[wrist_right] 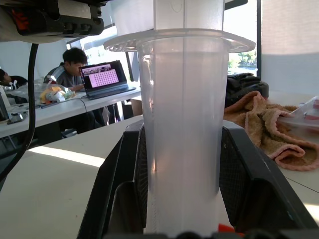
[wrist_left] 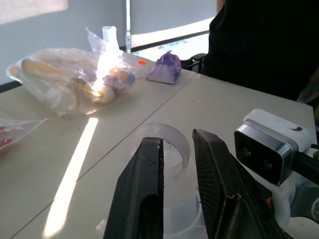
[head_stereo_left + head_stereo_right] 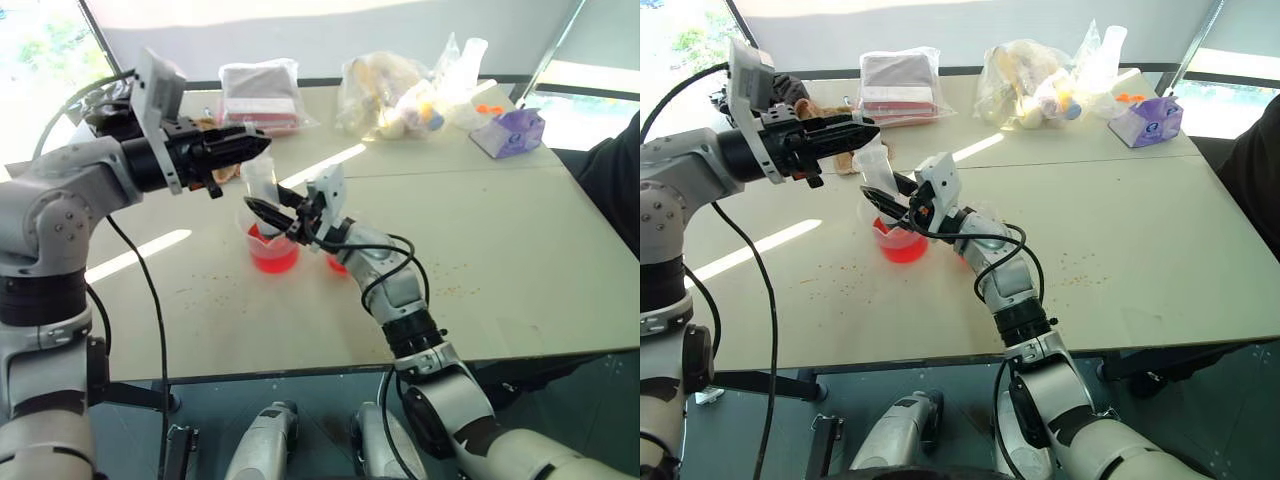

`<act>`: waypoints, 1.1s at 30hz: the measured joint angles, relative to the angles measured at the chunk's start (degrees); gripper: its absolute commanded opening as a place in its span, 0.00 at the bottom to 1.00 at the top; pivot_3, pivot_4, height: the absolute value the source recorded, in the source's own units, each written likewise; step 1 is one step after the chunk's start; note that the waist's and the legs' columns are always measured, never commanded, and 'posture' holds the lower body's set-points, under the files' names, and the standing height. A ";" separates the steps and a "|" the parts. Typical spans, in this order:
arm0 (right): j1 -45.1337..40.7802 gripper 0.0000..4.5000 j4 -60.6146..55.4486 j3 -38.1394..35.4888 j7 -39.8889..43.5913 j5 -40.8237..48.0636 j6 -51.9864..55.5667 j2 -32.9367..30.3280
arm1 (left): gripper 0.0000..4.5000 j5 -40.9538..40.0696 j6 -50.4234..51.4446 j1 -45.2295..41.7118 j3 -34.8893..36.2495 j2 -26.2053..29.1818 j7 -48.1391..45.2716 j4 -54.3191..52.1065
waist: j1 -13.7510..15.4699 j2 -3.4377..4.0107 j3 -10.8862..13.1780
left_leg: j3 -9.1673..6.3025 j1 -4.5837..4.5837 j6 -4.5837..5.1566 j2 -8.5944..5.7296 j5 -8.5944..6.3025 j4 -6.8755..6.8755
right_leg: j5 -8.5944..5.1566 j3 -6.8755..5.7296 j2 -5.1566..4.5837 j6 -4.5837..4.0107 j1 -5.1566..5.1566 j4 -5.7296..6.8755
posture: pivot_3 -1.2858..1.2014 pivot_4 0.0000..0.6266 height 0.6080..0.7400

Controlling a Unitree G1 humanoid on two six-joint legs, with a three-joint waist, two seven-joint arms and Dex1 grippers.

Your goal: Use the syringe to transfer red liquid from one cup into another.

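Right wrist view: syringe (image 1: 182, 134) unlabelled.

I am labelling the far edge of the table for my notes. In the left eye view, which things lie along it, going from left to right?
Flat bag with pink and white contents → clear bag with yellowish items → small orange pieces → purple tissue box.

smaller cup (image 3: 338, 264) mostly hidden behind right arm, syringe (image 1: 182, 124) tip hidden
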 measured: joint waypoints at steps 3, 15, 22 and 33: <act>-0.65 0.29 0.32 -0.09 -0.07 0.00 -0.01 0.00 | 0.51 -0.51 0.32 0.11 0.46 0.03 0.01 -0.79 | 0.00 0.00 0.00 | 0.00 0.00 0.00 0.00 0.00 0.00 | 0.00 0.00 0.00 0.00 0.00 0.00 | 0.52 0.24 0.97; -3.61 0.29 -0.08 0.09 -1.05 -0.04 0.21 -0.30 | 0.60 -3.43 1.06 7.90 9.24 3.41 3.59 -7.60 | -0.03 0.00 0.00 | -0.01 0.00 0.00 0.01 0.00 -0.01 | 0.00 0.01 -0.01 0.00 -0.01 0.01 | 0.52 0.24 0.97; -5.98 0.29 -0.82 -1.82 -4.10 0.00 -0.01 -1.11 | 0.60 -6.40 2.92 14.77 15.81 4.79 7.12 -10.63 | 0.08 -0.01 0.00 | -0.03 0.00 -0.01 0.00 0.00 0.00 | 0.00 0.00 -0.03 0.00 0.01 -0.01 | 0.52 0.24 0.97; -6.72 0.29 -20.05 -7.11 -8.41 4.93 11.17 -10.29 | 0.60 -5.25 -0.90 11.19 11.77 2.76 7.13 -6.44 | 0.41 -0.01 -0.01 | -0.03 -0.01 -0.01 -0.02 0.00 0.00 | 0.00 -0.02 -0.06 -0.01 0.02 -0.01 | 0.52 0.24 0.97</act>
